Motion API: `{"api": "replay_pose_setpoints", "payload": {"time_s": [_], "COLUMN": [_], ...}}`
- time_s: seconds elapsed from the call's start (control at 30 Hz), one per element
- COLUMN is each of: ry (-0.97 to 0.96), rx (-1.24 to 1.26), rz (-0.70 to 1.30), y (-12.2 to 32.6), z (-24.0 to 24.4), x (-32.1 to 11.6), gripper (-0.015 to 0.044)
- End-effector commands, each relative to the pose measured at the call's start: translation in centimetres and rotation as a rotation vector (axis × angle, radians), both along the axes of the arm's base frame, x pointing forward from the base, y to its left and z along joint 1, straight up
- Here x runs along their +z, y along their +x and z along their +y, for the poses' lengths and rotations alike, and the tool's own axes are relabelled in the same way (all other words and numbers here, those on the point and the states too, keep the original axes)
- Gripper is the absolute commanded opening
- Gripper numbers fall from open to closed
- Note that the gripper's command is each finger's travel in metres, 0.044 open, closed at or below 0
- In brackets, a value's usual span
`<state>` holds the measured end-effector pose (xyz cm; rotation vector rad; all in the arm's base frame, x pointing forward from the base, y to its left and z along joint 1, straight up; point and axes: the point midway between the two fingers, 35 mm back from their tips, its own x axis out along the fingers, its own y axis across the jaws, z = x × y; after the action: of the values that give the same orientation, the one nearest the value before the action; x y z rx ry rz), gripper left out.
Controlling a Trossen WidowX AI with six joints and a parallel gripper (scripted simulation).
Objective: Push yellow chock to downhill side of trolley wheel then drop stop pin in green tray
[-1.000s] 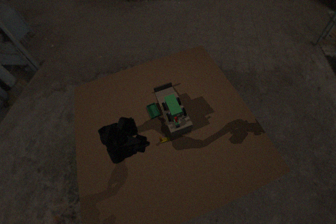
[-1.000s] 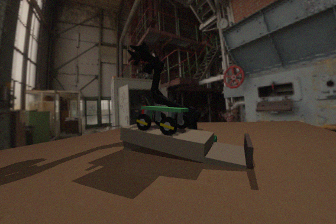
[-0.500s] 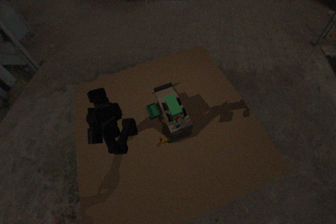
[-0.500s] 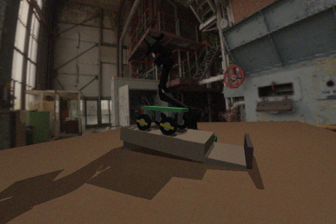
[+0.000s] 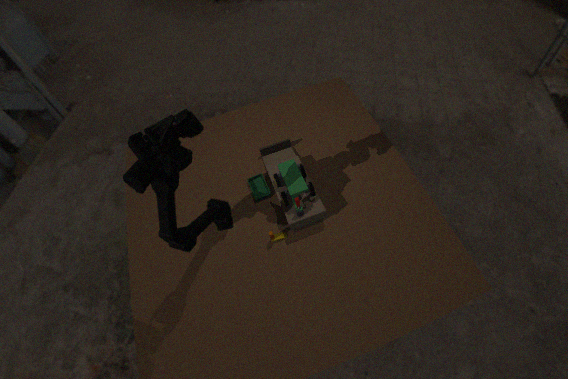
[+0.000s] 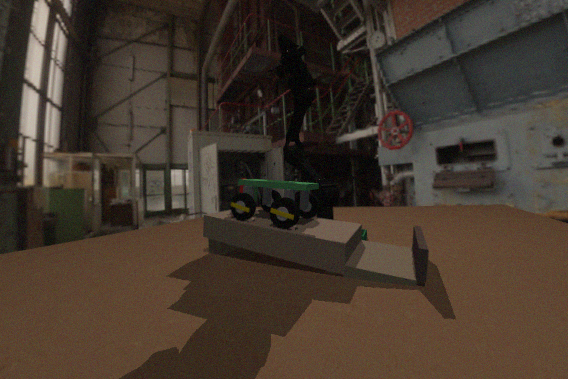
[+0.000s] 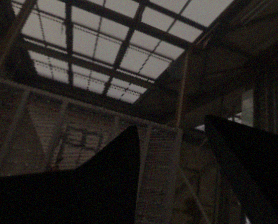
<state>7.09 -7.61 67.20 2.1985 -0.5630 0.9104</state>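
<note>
The trolley, with a green deck and black wheels, stands on the ramp. The red-headed stop pin stands at its uphill end. The yellow chock with its orange handle lies on the table, off the ramp, near the uphill end. The green tray sits beside the ramp and looks empty. My gripper is partly open, with nothing between its fingers. The arm is raised high, away from the trolley, and the wrist view shows only the building. The chock is hidden in the exterior view.
A dark end board stands at the ramp's low end. The black arm rises on the tray's side of the ramp. The brown table top carries the ramp. The light is dim.
</note>
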Motion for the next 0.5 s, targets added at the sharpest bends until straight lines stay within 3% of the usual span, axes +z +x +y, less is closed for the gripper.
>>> {"api": "replay_pose_setpoints", "payload": {"time_s": [0.0, 0.47], "ry": [-0.273, -1.266], "rx": [-0.206, -0.846], "rz": [0.056, 0.312], "y": [1.4, 11.0], "z": [3.8, 12.3], "x": [-0.4, -6.7], "gripper": [0.019, 0.019]}}
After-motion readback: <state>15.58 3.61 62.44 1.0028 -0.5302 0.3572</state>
